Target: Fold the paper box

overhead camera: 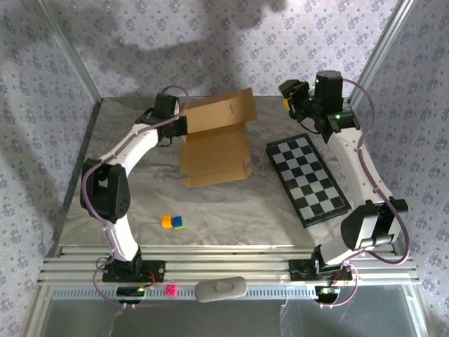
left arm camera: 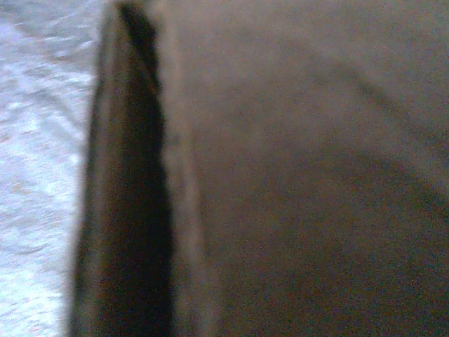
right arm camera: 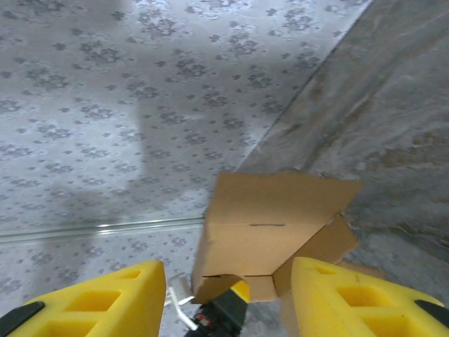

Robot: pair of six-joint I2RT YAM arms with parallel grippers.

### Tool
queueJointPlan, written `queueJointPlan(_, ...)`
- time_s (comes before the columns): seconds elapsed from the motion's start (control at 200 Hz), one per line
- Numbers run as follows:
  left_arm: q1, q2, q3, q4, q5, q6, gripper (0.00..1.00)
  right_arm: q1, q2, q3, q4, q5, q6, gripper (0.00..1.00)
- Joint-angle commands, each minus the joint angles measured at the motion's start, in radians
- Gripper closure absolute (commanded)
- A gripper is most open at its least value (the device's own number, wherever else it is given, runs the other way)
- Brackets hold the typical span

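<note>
Marble tabletop (overhead camera: 231,210), enclosed by floral-patterned walls (overhead camera: 210,49), carries the paper box (overhead camera: 216,147) at 12 o'clock, lid raised. Left gripper (overhead camera: 177,125) is clenched on its 9 o'clock edge; right gripper (right arm camera: 228,295) stands released at 2 o'clock.

Matt tan cardboard paper box (overhead camera: 214,144); smooth marbled table (overhead camera: 231,210).

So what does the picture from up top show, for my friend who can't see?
A tan paper box lies half folded on a marble table, its back flap raised. The left hand pinches its left side; the open right hand hovers near a checkerboard.
</note>
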Motion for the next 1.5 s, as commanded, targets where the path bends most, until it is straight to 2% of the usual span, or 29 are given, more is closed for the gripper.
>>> queueJointPlan(0.0,-0.006,0.004,0.097,-0.114,0.219,0.031,1.00,0.016,0.034,0.141,-0.276,0.043,-0.034,0.48)
queueJointPlan(0.165,-0.001,-0.003,0.100,-0.112,0.266,-0.006,1.00,0.083,0.028,0.199,-0.313,0.074,0.021,0.47)
queueJointPlan(0.39,-0.003,-0.001,0.092,-0.095,0.278,-0.027,1.00,0.137,0.059,0.244,-0.240,0.038,0.095,0.49)
queueJointPlan(0.565,-0.017,-0.015,0.054,-0.088,0.245,-0.028,1.00,0.173,0.127,0.309,-0.223,0.026,0.080,0.64)
queueJointPlan(0.8,-0.032,-0.041,0.010,-0.070,0.232,-0.069,1.00,0.189,0.266,0.419,-0.268,-0.050,0.070,0.59)
queueJointPlan(0.984,-0.041,-0.054,-0.008,-0.060,0.228,-0.092,1.00,0.186,0.308,0.416,-0.209,-0.086,0.129,0.72)
queueJointPlan(1.209,-0.043,-0.064,-0.021,-0.057,0.230,-0.111,1.00,0.180,0.320,0.397,-0.224,-0.091,0.149,0.79)
queueJointPlan(1.379,-0.043,-0.075,-0.034,-0.037,0.228,-0.151,1.00,0.170,0.318,0.334,-0.136,-0.115,0.219,1.00)
queueJointPlan(1.494,-0.043,-0.083,-0.047,-0.007,0.221,-0.203,1.00,0.167,0.313,0.290,-0.081,-0.135,0.280,1.00)
